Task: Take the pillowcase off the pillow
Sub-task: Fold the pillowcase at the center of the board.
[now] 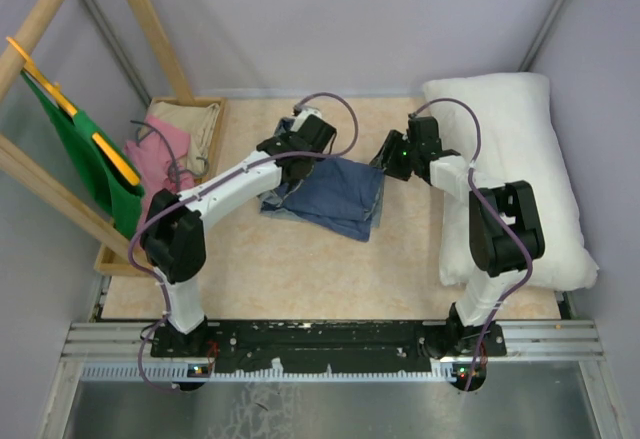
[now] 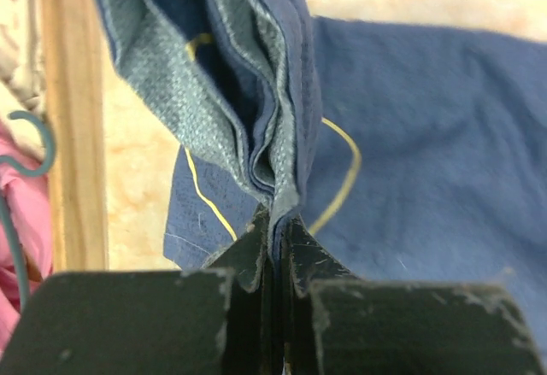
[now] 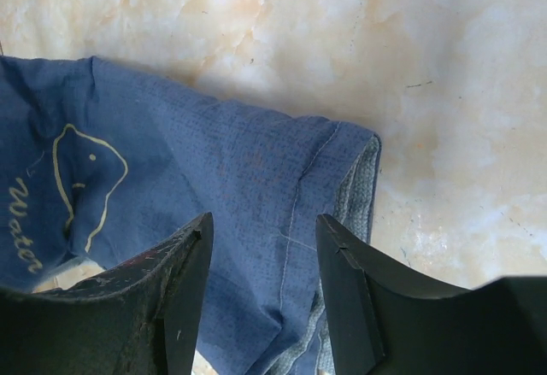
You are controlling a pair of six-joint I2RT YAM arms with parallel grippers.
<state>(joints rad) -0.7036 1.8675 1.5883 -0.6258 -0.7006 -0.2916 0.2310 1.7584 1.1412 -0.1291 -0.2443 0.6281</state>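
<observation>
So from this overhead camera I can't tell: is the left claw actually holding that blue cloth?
Observer: Yes. Its wrist camera shows the left gripper shut on a bunched fold of the pillowcase.
Operator: And the right claw?
Observer: The right gripper is open over the cloth's hemmed end and is clamping nothing.
Operator: Is anything printed on the cloth?
Observer: Yes, a pale yellow fish outline with the script word "Water" beside it.
</observation>
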